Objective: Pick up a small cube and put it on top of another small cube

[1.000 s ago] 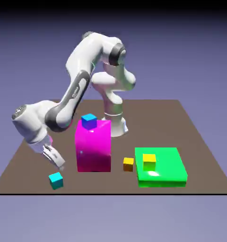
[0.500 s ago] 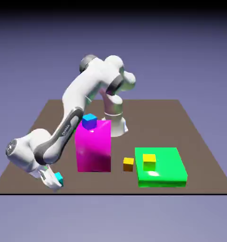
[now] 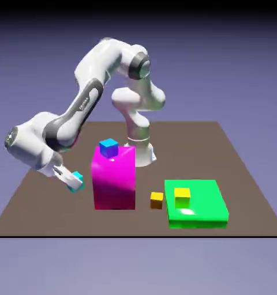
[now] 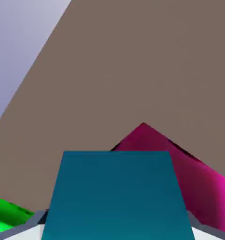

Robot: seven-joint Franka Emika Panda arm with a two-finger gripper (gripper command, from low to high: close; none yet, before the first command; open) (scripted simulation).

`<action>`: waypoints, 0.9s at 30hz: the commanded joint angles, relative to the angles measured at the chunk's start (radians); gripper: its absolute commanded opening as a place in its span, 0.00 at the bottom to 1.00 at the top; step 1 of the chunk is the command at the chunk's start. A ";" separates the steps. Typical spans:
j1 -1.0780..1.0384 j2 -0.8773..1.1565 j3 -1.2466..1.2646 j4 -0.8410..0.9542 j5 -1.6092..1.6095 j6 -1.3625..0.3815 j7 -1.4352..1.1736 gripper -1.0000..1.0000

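Note:
The small cyan cube (image 3: pixel 77 178) hangs above the table at the exterior view's left, with my gripper (image 3: pixel 74 182) shut on it. In the hand view the same small cube (image 4: pixel 116 194) fills the lower middle and hides most of my fingers. The other small cube (image 3: pixel 108 148), blue-purple sided with a cyan top, rests on top of the tall magenta block (image 3: pixel 113 178), to the right of and a little higher than my gripper. Part of the magenta block (image 4: pixel 180 168) shows behind the held cube in the hand view.
A flat green block (image 3: pixel 197 203) lies at the front right with a yellow cube (image 3: pixel 182 196) on it. An orange cube (image 3: pixel 157 200) sits on the brown table (image 3: pixel 244 167) between the magenta and green blocks. A green sliver (image 4: pixel 6 216) shows in the hand view.
My gripper dropped to the cyan cube at the table's front left, closed on it, and has now lifted it up and toward the magenta block.

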State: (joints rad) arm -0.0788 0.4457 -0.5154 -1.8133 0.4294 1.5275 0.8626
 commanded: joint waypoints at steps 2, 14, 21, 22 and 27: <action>-0.007 -0.073 0.032 -0.042 -0.048 -0.012 0.006 0.00; -0.052 -0.507 0.223 -0.294 -0.322 -0.084 0.040 0.00; -0.065 -0.643 0.279 -0.440 -0.403 -0.042 0.050 0.00; -0.065 -0.648 0.280 -0.476 -0.403 -0.011 0.050 0.00; -0.065 -0.659 0.281 -0.558 -0.404 0.061 0.051 1.00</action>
State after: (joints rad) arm -0.1440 -0.2134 -0.2342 -2.3718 0.0251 1.5886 0.9133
